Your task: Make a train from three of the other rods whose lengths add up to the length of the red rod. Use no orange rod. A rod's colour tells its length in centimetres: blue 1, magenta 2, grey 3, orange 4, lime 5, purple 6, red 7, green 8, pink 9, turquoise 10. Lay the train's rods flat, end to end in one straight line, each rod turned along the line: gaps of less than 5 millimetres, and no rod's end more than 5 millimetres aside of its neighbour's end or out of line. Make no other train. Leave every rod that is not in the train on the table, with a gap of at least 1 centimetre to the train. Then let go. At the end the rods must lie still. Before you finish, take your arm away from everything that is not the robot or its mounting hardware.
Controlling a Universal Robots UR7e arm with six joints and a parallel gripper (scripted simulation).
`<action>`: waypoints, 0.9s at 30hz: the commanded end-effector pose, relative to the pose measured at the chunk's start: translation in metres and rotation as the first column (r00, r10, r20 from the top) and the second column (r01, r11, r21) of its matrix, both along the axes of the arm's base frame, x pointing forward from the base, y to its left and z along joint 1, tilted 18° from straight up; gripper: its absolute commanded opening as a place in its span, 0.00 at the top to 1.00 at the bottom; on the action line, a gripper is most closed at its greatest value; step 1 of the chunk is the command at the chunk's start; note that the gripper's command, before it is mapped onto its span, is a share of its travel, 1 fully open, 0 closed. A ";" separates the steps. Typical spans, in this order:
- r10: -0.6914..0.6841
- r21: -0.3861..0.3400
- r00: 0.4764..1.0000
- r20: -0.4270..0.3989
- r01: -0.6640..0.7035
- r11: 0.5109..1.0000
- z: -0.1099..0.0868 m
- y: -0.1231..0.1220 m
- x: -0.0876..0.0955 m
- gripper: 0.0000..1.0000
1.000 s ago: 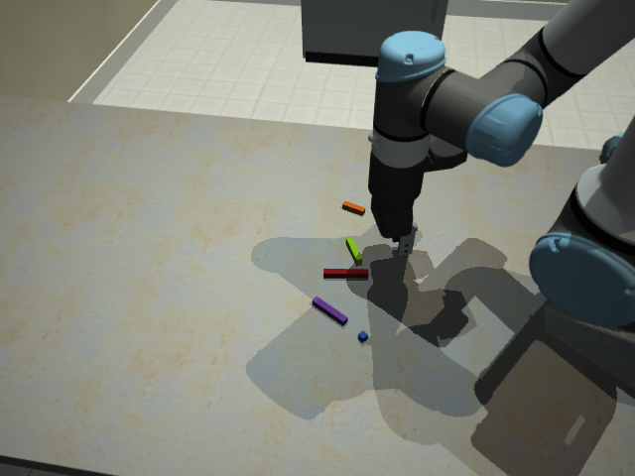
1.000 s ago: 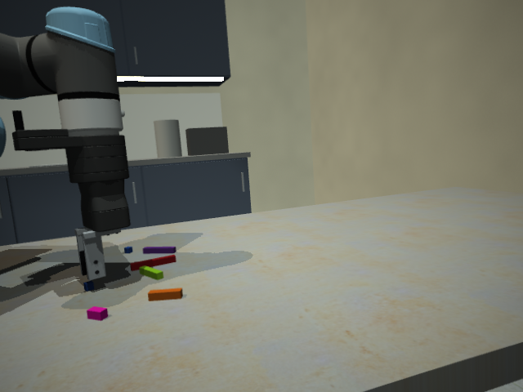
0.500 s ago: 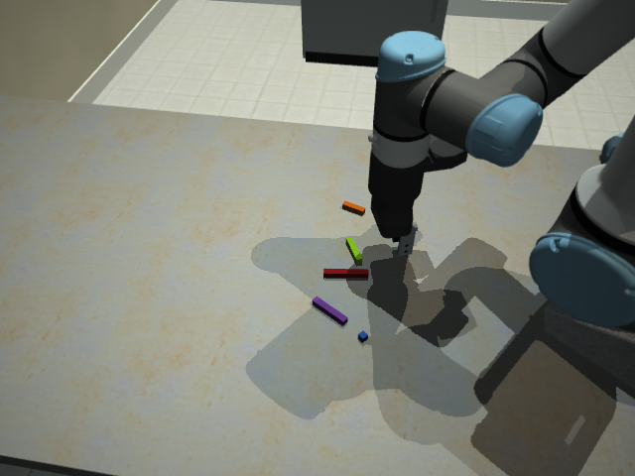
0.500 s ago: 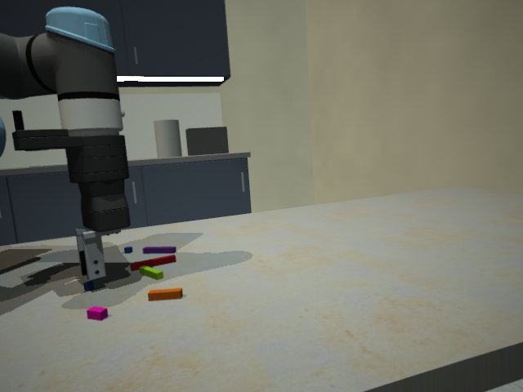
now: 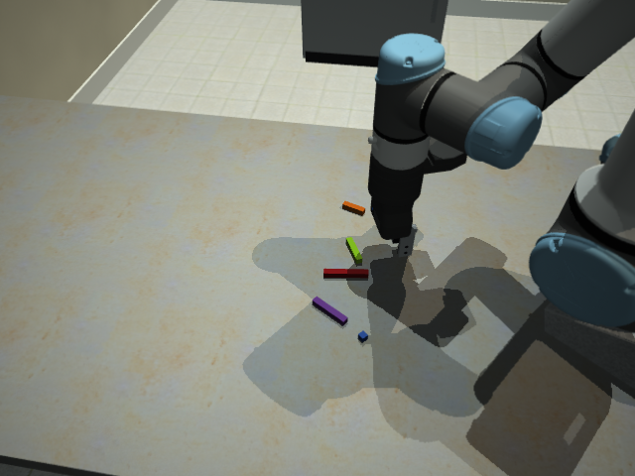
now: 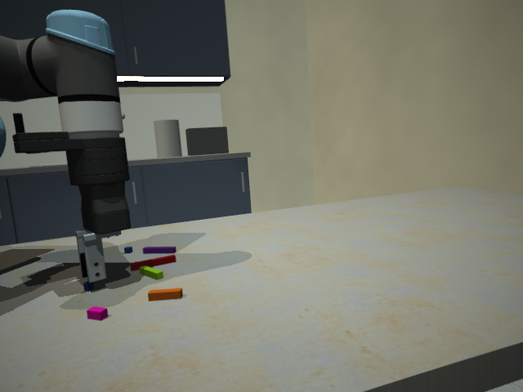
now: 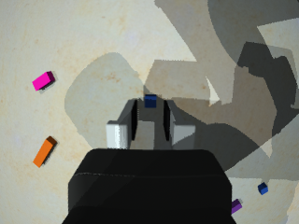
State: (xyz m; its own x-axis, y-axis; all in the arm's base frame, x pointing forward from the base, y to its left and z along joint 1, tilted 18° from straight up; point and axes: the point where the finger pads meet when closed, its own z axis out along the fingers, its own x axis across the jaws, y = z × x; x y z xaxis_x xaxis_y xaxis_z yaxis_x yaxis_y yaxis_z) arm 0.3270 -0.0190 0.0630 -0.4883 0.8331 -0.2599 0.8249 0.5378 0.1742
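Note:
My gripper (image 5: 403, 253) (image 6: 93, 283) (image 7: 150, 112) is down at the table, right of the lime rod, and open. A small blue rod (image 6: 87, 287) (image 7: 149, 100) lies on the table between the fingertips, with room on both sides. The red rod (image 5: 345, 273) (image 6: 153, 261) lies flat, and the lime rod (image 5: 353, 250) (image 6: 151, 272) almost touches its right end. A purple rod (image 5: 329, 310) (image 6: 158, 249) (image 7: 235, 205) and a second blue rod (image 5: 363, 335) (image 6: 127, 249) (image 7: 263, 189) lie nearer the front. A magenta rod (image 6: 96, 313) (image 7: 44, 80) lies apart, hidden by the arm in the top view.
An orange rod (image 5: 353, 207) (image 6: 165, 294) (image 7: 45, 151) lies behind the lime rod, close to the arm's wrist. The arm's base stands at the table's right side. All the rods are gathered in one small patch of the table.

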 end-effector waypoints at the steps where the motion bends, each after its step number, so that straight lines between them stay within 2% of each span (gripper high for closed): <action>1: 0.000 0.000 1.000 0.001 0.000 1.000 -0.004 -0.001 0.001 0.46; 9: 0.000 0.000 1.000 0.001 0.000 1.000 -0.011 -0.002 0.004 0.46; 27: 0.000 0.000 1.000 0.001 0.000 1.000 -0.013 -0.002 0.004 0.46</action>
State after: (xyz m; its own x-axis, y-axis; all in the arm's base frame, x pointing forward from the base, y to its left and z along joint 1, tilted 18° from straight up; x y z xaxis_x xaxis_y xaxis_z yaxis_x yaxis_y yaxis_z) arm 0.3308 -0.0207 0.0499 -0.4884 0.8332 -0.2595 0.8250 0.5377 0.1739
